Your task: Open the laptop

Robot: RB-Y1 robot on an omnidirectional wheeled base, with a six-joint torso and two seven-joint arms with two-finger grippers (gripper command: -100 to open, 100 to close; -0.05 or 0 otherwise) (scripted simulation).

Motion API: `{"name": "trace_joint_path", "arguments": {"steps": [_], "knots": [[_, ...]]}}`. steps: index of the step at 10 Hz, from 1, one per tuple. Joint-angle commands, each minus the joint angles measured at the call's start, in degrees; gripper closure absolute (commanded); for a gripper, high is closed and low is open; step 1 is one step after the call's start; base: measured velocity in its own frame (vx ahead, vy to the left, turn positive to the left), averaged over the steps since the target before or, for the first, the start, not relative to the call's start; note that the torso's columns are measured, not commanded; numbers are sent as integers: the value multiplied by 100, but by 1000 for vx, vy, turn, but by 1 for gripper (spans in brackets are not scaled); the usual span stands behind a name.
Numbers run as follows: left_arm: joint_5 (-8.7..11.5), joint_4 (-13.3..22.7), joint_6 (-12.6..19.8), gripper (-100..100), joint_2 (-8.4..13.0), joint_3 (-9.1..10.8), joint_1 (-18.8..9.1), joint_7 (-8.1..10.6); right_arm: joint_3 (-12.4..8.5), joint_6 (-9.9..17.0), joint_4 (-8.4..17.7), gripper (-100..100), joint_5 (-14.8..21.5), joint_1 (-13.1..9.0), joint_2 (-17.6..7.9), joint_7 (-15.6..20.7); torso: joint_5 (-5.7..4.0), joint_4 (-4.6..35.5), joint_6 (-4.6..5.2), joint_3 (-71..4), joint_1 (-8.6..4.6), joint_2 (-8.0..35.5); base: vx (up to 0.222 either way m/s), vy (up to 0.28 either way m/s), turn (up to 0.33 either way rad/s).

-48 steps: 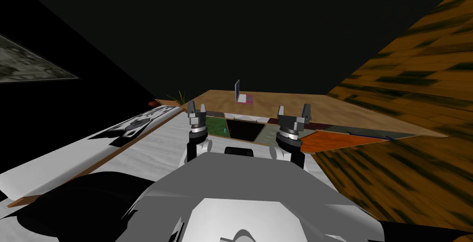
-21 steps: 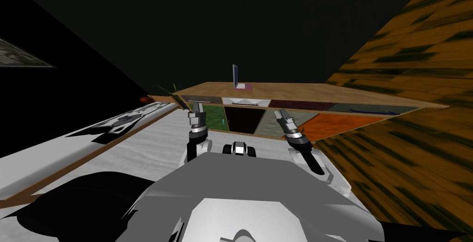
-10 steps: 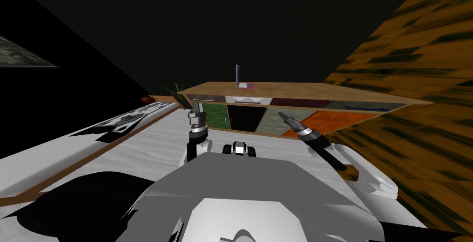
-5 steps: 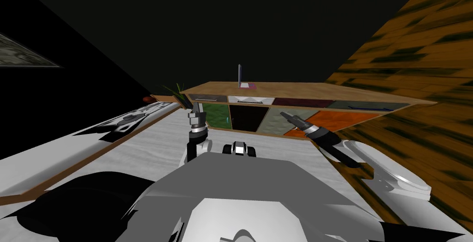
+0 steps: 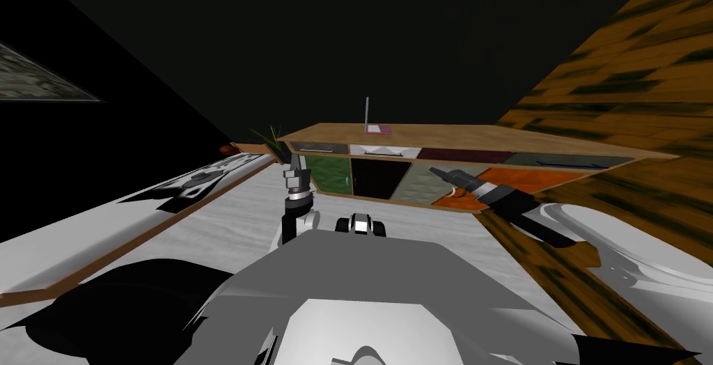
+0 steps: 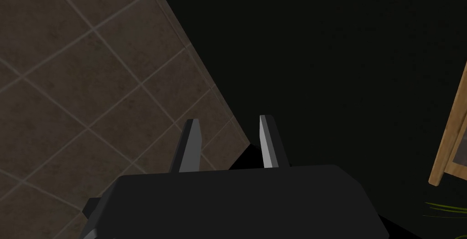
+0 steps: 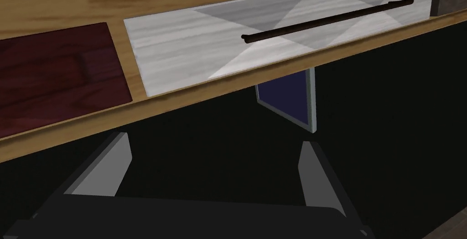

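Left claw (image 6: 228, 142): near, on my left, fingers partly apart, empty.
Right claw (image 7: 214, 158): fingers wide apart, empty, out before the white drawer (image 7: 273, 31) of the wooden desk (image 5: 487, 134).
Laptop (image 5: 372, 125): far on the desk top, lid upright, well beyond both claws.

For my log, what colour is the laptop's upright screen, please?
The laptop's screen is dark navy blue with a light grey frame; clearest in the right wrist view.

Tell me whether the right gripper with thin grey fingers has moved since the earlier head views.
Yes. The right gripper has tipped from upright to pointing left across the orange panel of the wooden desk, its arm swung out right.
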Motion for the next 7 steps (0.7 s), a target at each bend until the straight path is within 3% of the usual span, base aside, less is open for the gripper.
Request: {"name": "trace_joint_path", "arguments": {"steps": [1,2,3,4,5,6,7], "knots": [[0,0,0,0,0,0,0,0,-202,-20,415,-100,384,-56,-459,-86,-1,0,0,0,-5,-1,24,145,39],[0,0,0,0,0,0,0,0,-202,-20,433,-100,416,-56,-647,-86,2,-1,-1,-2,8,-4,25,113,11],[0,0,0,0,0,0,0,0,-350,-1,657,-100,653,-48,-824,-159,0,-1,1,-1,-6,-2,34,132,42],[0,0,0,0,0,0,0,0,-350,-1,657,-100,670,-48,-1025,-159,0,0,0,-1,-1,-2,32,113,17],[0,0,0,0,0,0,0,0,-491,19,882,-100,908,-36,-1201,-227,-2,0,0,0,-9,1,49,138,49],[0,0,0,0,0,0,0,0,-491,19,882,-100,917,-36,-1400,-227,0,-1,-1,-2,0,-4,46,116,20],[0,0,0,0,0,0,1,0,-626,40,1107,-100,1154,-21,-1572,-289,-1,0,1,0,-8,-1,57,142,52]]}}
